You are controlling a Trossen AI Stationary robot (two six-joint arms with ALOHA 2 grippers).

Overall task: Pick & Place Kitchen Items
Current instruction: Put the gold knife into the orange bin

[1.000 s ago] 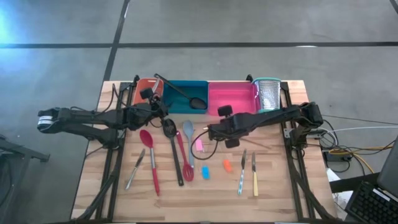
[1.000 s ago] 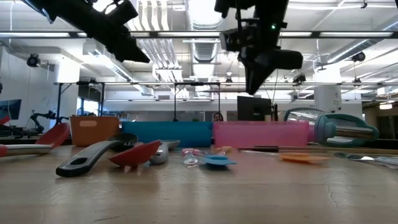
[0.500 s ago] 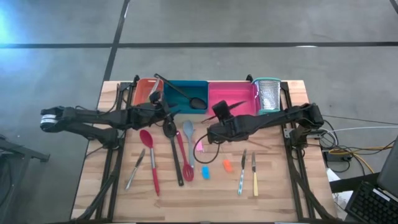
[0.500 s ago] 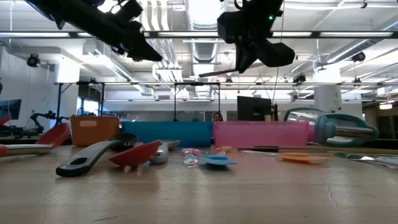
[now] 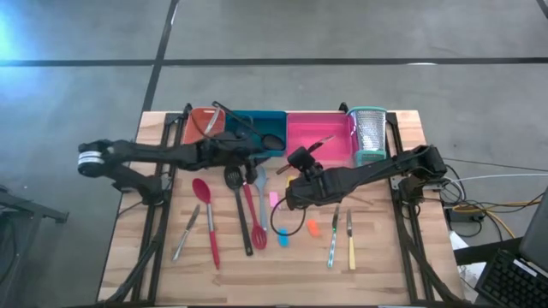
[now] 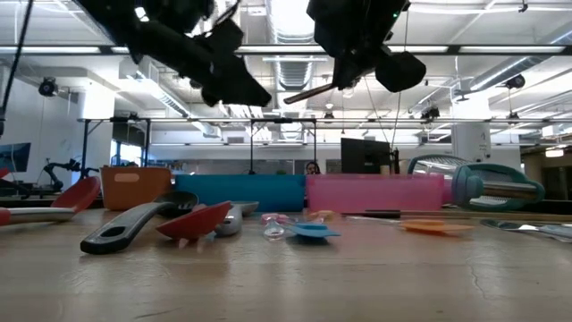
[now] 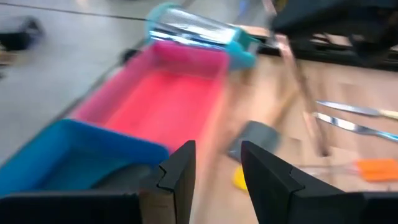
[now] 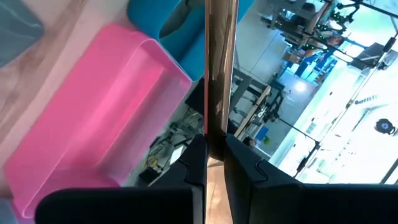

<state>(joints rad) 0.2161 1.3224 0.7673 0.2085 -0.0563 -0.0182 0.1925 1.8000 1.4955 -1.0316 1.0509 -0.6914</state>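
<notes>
Metal knife (image 8: 219, 68), slim and straight, clamped in right hand (image 8: 214, 149); left hand (image 7: 214, 171) apart.

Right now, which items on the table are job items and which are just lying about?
Job items: metal knife in the right end effector, red spoon, black slotted spatula, grey spatula, two knives.

Lying about: box grater, orange tray, teal tray, pink tray.
</notes>
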